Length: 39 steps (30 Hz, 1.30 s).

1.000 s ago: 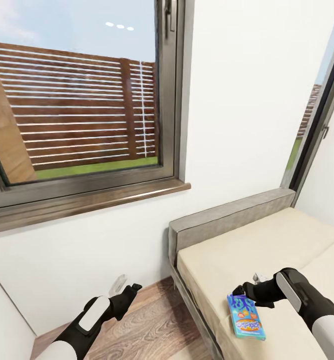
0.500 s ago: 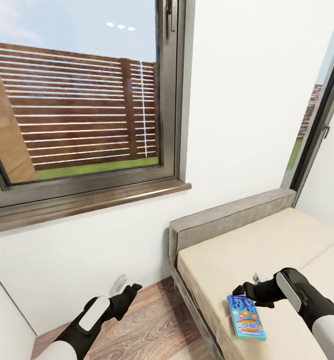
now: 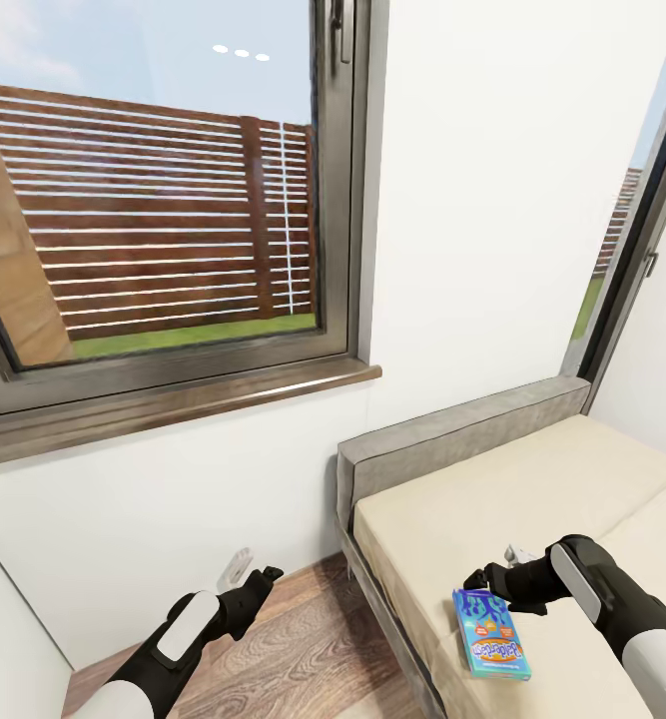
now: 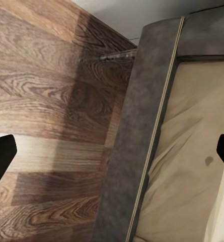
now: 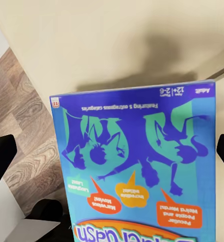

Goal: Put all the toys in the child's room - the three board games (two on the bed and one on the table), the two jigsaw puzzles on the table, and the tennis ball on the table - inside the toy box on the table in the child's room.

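Blue board game (image 3: 490, 635) lay flat on the bed (image 3: 532, 489) near its floor-side edge, not yet lifted, the right gripper (image 3: 480, 578) spread open just above it, the left gripper (image 3: 270, 576) open and empty over the floor (image 3: 303, 649); boxing seemingly undone.

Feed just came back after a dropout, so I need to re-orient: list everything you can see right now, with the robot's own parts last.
board game: one, blue and teal box, lying flat on the mattress near the bed's floor-side edge.
bed: one, beige mattress, grey frame and low headboard, against the white wall.
window: one large, dark frame and brown sill, above the floor left of the bed; a second window edge at the right.
fence: brown slats, outside with grass.
floor: wood planks, beside the bed.
left gripper: black, open, over the floor.
right gripper: black, open, just above the board game's far end.
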Available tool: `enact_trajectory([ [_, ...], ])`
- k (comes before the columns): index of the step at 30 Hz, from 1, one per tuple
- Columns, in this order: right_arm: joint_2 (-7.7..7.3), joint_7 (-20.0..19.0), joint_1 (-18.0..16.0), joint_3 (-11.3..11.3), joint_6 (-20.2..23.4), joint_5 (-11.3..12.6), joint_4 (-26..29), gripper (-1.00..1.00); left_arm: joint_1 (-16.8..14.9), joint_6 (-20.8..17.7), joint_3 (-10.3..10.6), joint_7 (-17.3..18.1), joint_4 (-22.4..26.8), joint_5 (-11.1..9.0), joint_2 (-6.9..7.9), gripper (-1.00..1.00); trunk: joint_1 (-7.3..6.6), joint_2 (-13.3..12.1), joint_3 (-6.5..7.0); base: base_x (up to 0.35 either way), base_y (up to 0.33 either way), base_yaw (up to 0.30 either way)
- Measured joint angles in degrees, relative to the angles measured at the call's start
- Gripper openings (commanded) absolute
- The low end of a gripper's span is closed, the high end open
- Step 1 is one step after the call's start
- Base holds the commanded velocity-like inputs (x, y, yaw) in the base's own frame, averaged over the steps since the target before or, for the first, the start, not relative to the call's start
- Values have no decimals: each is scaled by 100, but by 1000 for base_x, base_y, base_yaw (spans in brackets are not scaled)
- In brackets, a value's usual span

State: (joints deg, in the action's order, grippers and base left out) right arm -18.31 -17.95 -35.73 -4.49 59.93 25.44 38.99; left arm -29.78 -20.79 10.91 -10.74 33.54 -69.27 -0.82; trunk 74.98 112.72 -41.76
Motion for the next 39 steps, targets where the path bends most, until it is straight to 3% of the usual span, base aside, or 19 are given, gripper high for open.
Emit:
enact_trajectory([
  [39,-9,-5,0,16,0,0,0,100,0,7,0,0,0,0,0,100,0,0,0,0,0,76],
])
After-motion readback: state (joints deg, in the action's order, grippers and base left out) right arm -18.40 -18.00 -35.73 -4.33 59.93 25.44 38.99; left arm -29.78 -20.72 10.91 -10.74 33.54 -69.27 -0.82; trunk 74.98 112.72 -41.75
